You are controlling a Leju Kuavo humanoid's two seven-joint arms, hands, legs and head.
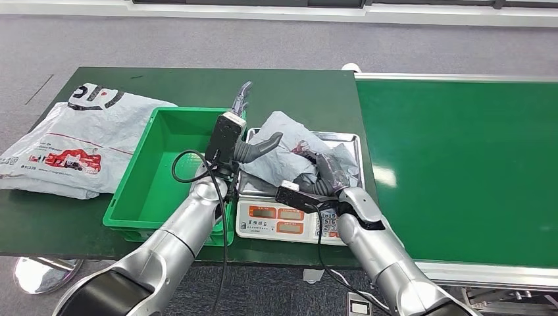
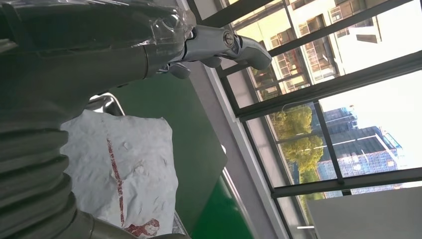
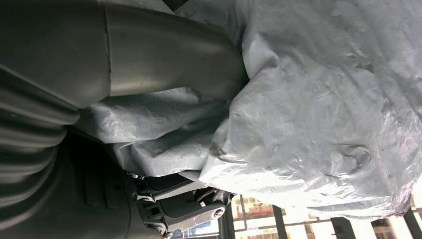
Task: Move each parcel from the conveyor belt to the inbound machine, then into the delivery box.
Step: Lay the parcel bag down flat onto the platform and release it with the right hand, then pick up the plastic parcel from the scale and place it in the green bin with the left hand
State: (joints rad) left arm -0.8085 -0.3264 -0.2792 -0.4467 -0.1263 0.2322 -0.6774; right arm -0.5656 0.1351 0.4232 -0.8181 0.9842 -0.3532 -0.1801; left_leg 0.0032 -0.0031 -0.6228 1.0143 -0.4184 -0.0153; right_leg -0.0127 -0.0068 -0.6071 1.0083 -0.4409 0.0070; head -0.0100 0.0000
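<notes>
1. Head view: the grey parcel (image 1: 289, 155) sits on the scale (image 1: 293, 214), the inbound machine, at the table's 3 o'clock, beside the green box (image 1: 172, 174). The right hand (image 1: 322, 172) grips it; the left hand (image 1: 247, 131) is spread, touching nothing.
2. Left wrist view: the parcel's red print is unreadable.
3. Right wrist view: the thumb presses into slack film, so I reckon it could slip on lifting.

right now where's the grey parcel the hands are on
In the head view, the grey parcel lies on the scale tray, between green bin and conveyor belt.
</notes>
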